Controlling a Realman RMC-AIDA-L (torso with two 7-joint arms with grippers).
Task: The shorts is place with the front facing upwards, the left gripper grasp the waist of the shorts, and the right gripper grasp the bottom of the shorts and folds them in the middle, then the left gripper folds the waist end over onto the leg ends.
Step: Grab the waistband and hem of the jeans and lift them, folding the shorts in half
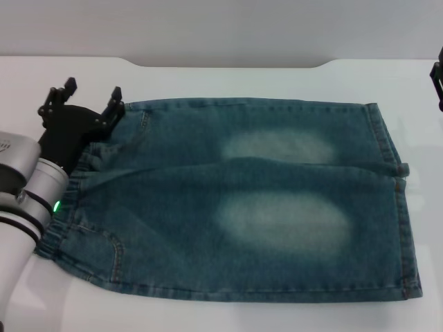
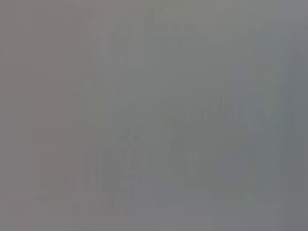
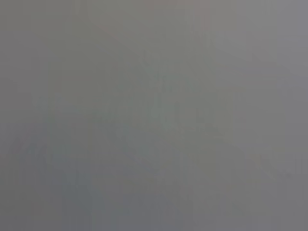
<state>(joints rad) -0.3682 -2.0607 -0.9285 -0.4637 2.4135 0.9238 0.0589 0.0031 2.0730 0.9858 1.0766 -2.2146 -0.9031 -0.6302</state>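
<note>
The faded blue denim shorts point(image 1: 242, 207) are laid flat on the white table point(image 1: 208, 315), with the puckered elastic waist point(image 1: 76, 200) toward the robot's left and the straight stitched hems, the bottom of the shorts point(image 1: 401, 207), toward its right. The nearer leg is seen to lie smooth, and it overlaps the farther leg along the middle seam.

At the waist, the left gripper point(image 1: 90, 100), a black two-fingered claw on a thick silver arm with a green light, is held above the far corner of the band with its fingers spread and nothing between them. A grasp made from this spot is judged risky: only the top layer may be pinched, or only the corner caught, so that the band would drag and bunch.

Farther off, at the right edge, only black tips of the right gripper point(image 1: 437, 79) are shown, well apart from the hems; whether it is spread or closed cannot be told. If the two lifts are mistimed, a skewed fold is likely. Nothing is shown by either wrist view.
</note>
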